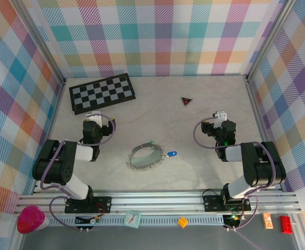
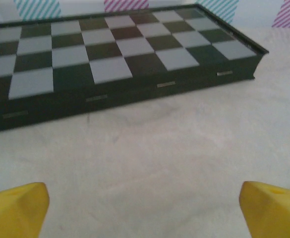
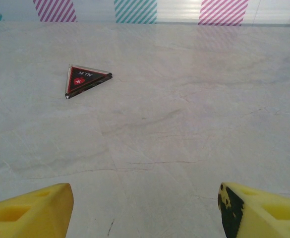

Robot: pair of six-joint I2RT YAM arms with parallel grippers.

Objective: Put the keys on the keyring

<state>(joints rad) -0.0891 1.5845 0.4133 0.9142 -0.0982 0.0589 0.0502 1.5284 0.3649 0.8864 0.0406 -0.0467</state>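
Progress looks late: the blue key is seen at the right edge of the ring and the green key at its far rim, though whether either is threaded cannot be told. The ring, a silvery beaded hoop, lies flat at the near middle of the table. The left gripper and right gripper are spread wide, empty, well apart from it.

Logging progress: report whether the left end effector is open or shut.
Open: yellow fingertips of the left end effector stand far apart, bare table between.
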